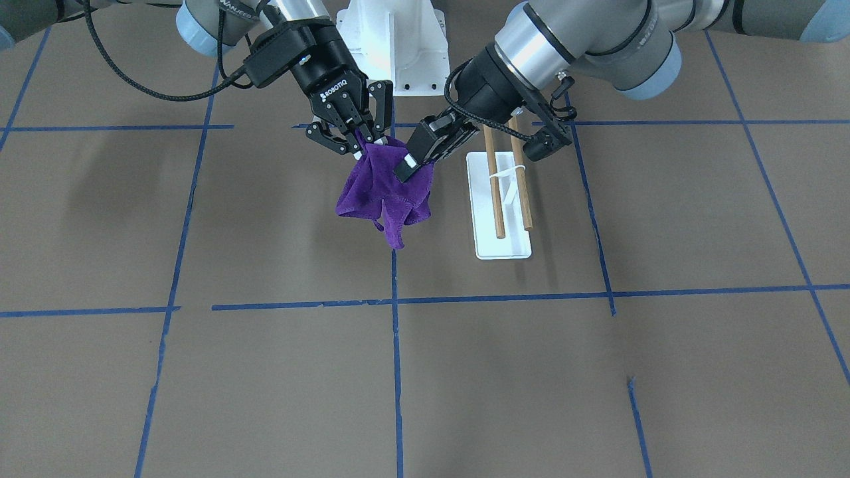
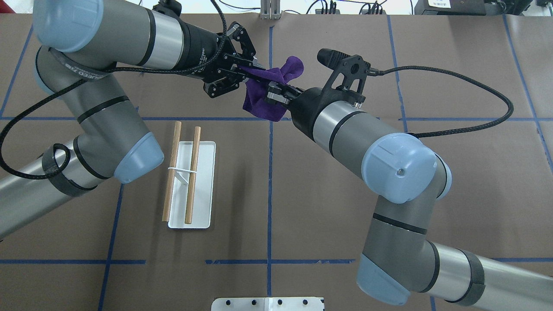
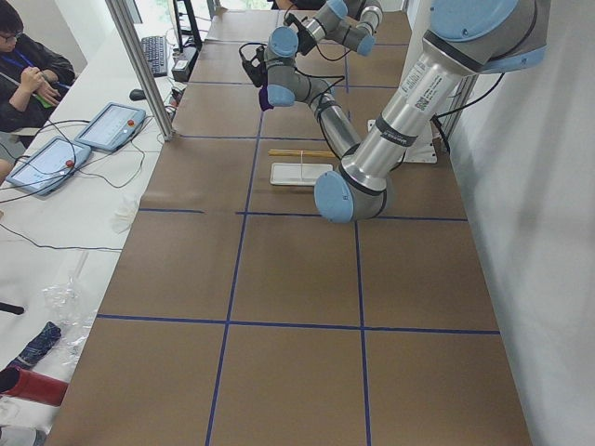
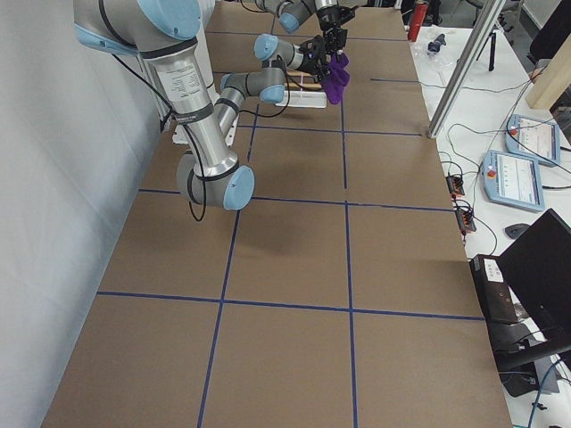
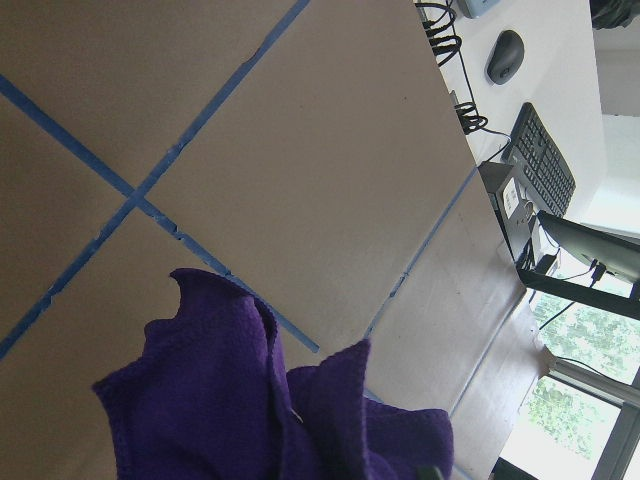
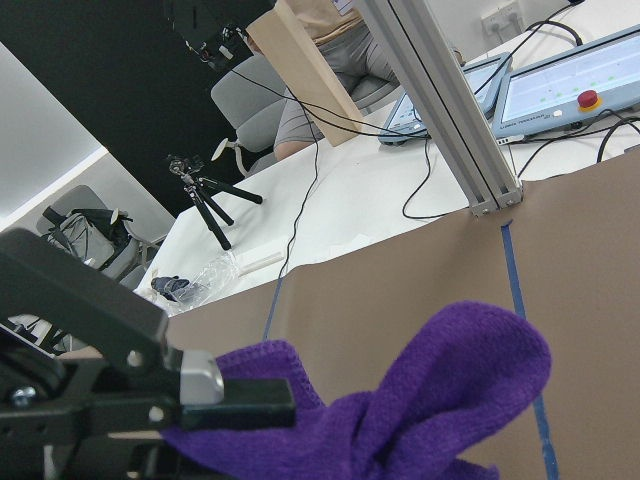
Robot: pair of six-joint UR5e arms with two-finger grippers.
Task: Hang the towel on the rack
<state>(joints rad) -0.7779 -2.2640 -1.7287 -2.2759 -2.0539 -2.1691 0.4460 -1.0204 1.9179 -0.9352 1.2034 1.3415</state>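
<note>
Overhead exterior: with left tool (image 2: 255, 71) still closing, right tool (image 2: 274, 93) pinched the towel (image 2: 290, 69), limp and light beneath them; corners looked the best hold.

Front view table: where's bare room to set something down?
The table is bare all along the operators' side of the long tape line. Crowded around the towel, held by the right gripper with the left gripper closing on it, close beside the rack.
</note>
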